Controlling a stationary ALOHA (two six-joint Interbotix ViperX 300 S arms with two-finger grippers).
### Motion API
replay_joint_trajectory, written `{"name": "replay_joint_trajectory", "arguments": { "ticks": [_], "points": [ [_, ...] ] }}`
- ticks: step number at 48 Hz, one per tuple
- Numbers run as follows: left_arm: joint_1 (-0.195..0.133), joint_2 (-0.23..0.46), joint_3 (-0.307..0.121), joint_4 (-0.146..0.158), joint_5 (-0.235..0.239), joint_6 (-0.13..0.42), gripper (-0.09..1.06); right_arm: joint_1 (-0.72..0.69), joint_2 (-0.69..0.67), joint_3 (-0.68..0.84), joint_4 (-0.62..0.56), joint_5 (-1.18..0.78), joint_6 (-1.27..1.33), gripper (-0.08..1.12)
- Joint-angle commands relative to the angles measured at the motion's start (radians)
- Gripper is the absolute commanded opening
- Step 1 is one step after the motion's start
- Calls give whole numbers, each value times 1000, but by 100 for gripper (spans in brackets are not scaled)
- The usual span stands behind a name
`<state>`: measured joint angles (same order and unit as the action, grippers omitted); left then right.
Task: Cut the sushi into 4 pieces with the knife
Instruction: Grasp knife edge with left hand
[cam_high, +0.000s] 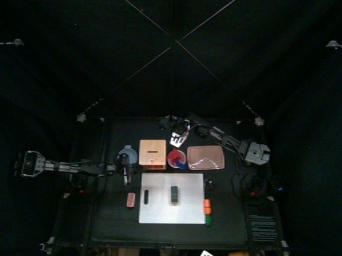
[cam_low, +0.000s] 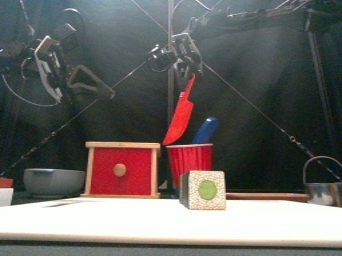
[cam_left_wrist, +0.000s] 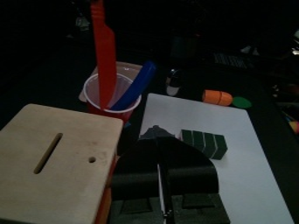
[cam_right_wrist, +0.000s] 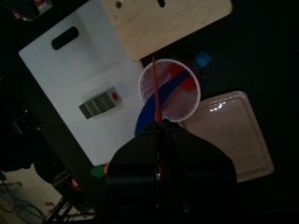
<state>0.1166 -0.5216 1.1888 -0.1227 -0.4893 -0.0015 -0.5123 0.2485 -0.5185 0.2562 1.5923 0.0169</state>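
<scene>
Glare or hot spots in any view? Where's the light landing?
Top view: overhead light lands on the white rectangular cutting board, the brightest thing there; the surrounding table stays dark. Front view: pale haze on the back curtain behind the red toy knife. Right wrist view: patchy sheen on the flat pink tray. Left wrist view: board evenly lit, no hot spot.

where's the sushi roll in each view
top view: sushi roll on the white board, in front of the red cup.
front view: sushi roll centre, before the cup.
left wrist view: sushi roll on the board, near the cup.
right wrist view: sushi roll on the board, near the cup.
shared landmark: red cup.
</scene>
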Motion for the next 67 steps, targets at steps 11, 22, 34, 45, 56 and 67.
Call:
{"name": "replay_joint_trajectory", "arguments": {
  "ticks": [11, 22, 34, 45, 56, 67],
  "points": [
    [32, -2, -12, 0, -8, -2, -2, -9, -161, 25, 14, -115, -11, 34],
    [41, -25, -14, -2, -15, -2, -2, 20, -281, 192, 14, -284, -11, 34],
    [51, -81, -6, 0, -15, 2, -2, 80, -443, 445, 8, -551, -11, 34],
    [71, -129, -3, 0, -28, 2, -2, 135, -600, 724, 12, -888, -6, 34],
    [75, -137, -6, 0, -29, 0, -1, 227, -709, 999, 0, -1238, -12, 34],
    [77, -135, -35, 0, -29, 6, 0, 351, -762, 1235, -103, -1516, 3, 34]
  ]
}}
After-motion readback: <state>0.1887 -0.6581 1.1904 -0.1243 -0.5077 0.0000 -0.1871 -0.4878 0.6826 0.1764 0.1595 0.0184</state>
